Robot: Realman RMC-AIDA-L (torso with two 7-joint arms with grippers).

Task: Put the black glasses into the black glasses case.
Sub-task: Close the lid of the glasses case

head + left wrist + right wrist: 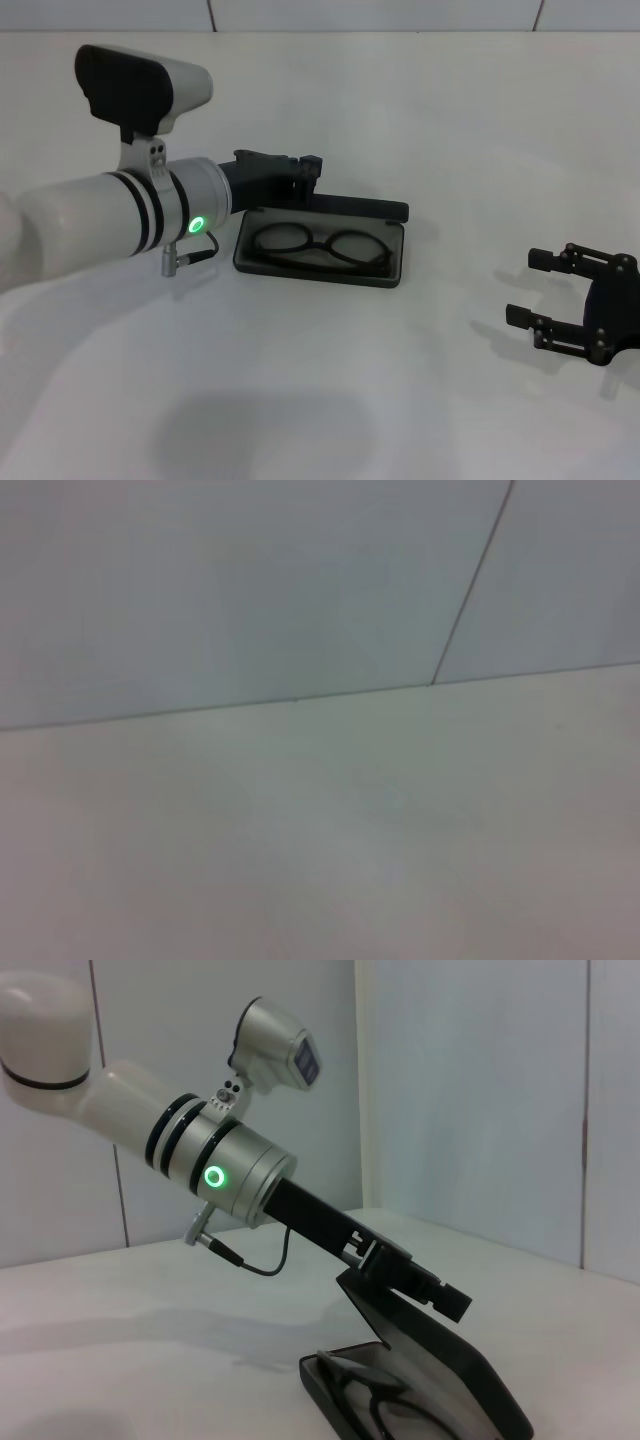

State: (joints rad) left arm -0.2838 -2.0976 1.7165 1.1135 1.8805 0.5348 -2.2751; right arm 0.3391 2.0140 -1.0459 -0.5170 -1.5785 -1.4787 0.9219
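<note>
Head view: white table point(420, 120). Case point(385, 272) at centre, open, tray flat on the table. Glasses point(320, 248) inside the tray, lenses side by side, lying flat. Lid point(372, 207) raised along the far edge. Left gripper point(300, 178) at the lid's far left end, against its edge; how far its fingers are apart cannot be told. Right gripper point(545, 290) well to the right of the case, near the table, fingers spread, nothing between them.

Left wrist view: bare table point(400, 860) and wall point(250, 580) only; no gripper or case visible.

Right wrist view: left gripper point(425, 1288) on the top edge of the lid point(450, 1370), which stands tilted over the tray. Glasses point(375, 1400) partly visible in the case point(318, 1385).
</note>
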